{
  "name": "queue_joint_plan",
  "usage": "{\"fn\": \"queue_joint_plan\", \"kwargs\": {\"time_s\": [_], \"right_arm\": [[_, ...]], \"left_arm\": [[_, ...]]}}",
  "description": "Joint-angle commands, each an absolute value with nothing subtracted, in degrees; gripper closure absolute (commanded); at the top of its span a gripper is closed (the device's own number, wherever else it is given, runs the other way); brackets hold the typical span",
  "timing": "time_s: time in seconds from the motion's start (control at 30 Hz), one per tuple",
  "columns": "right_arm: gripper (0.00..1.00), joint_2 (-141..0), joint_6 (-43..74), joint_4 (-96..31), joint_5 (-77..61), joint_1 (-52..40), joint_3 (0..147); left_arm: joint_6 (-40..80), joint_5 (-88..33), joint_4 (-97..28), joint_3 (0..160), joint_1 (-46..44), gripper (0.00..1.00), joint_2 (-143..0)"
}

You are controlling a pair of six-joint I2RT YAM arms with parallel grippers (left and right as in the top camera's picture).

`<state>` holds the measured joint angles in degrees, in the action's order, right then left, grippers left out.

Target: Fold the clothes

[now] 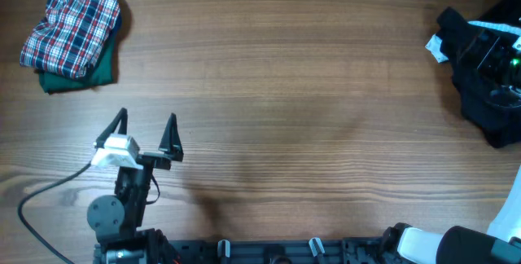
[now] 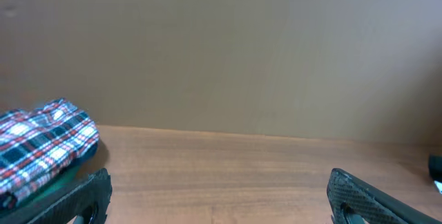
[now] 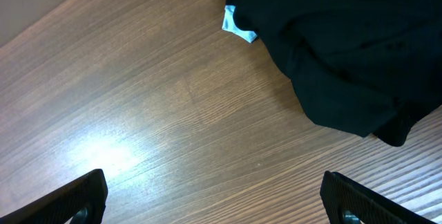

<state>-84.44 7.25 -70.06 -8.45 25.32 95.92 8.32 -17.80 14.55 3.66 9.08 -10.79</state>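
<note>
While the plaid dress (image 1: 75, 21) sits folded on a green garment (image 1: 85, 78) at ten o'clock, the black garment (image 3: 359, 37) at three o'clock lies crumpled (unfolded, I judge). The left end effector (image 1: 146, 117) and right end effector (image 3: 213, 177) both gape empty over the bench (image 1: 285, 93).

Clothes stack (image 1: 72, 28) left, other garment (image 1: 488, 125) right

Left gripper (image 1: 146, 115) spread, right gripper (image 3: 213, 178) seemingly spread

wood-grain tabletop (image 1: 285, 93) with a faint sheen; plaid cloth (image 1: 73, 24) at its far-left corner, matt black cloth (image 3: 345, 44) at the right edge.
</note>
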Motion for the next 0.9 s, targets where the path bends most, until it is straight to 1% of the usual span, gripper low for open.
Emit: {"fn": "queue_joint_plan", "kwargs": {"time_s": [0.0, 0.2, 0.37, 0.87], "right_arm": [[0.00, -85.0, 7.7, -69.9, -7.5, 25.1, 96.1], [0.00, -85.1, 7.6, -69.9, -7.5, 25.1, 96.1], [0.00, -85.0, 7.6, -69.9, -7.5, 25.1, 96.1], [0.00, -85.1, 7.6, -69.9, -7.5, 25.1, 96.1]], "left_arm": [[11.4, -15.5, 12.6, 0.3, 9.5, 0.00, -5.8], [11.9, -14.5, 5.3, 0.3, 9.5, 0.00, -3.7], [12.5, -14.0, -3.4, 0.3, 9.4, 0.00, -1.3], [12.5, -11.5, -3.3, 0.3, 3.6, 0.00, -0.1]]}}
